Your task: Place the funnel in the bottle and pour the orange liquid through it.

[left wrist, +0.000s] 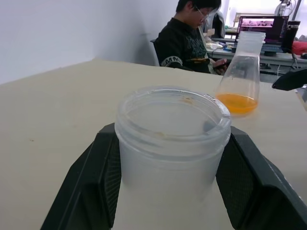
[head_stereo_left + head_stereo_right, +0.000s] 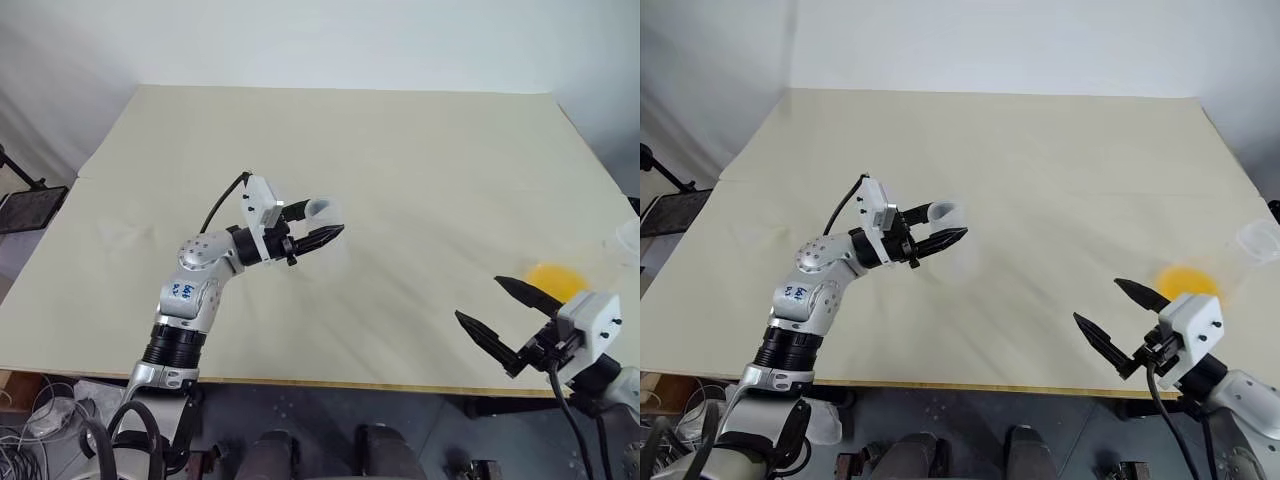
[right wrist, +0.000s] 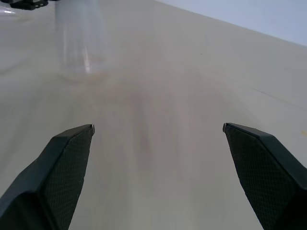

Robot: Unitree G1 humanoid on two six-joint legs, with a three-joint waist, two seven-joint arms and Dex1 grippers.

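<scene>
My left gripper point(image 2: 322, 222) is shut on the bottle point(image 2: 324, 209), a clear plastic vessel, near the table's middle. In the left wrist view the bottle's point(image 1: 172, 143) round open mouth sits between the two black fingers point(image 1: 91, 182). I cannot tell whether its base touches the table. The orange liquid point(image 2: 555, 280) lies in a clear conical container point(image 1: 238, 72) near the table's right edge. My right gripper point(image 2: 478, 298) stands open and empty at the front right, just left of the orange liquid. The funnel is out of view.
The pale table point(image 2: 400, 140) stretches wide behind and between the arms. A person point(image 1: 184, 38) sits beyond the table's right side at a desk with a laptop point(image 1: 261, 24). Off the left edge stands a black stand point(image 2: 30, 205).
</scene>
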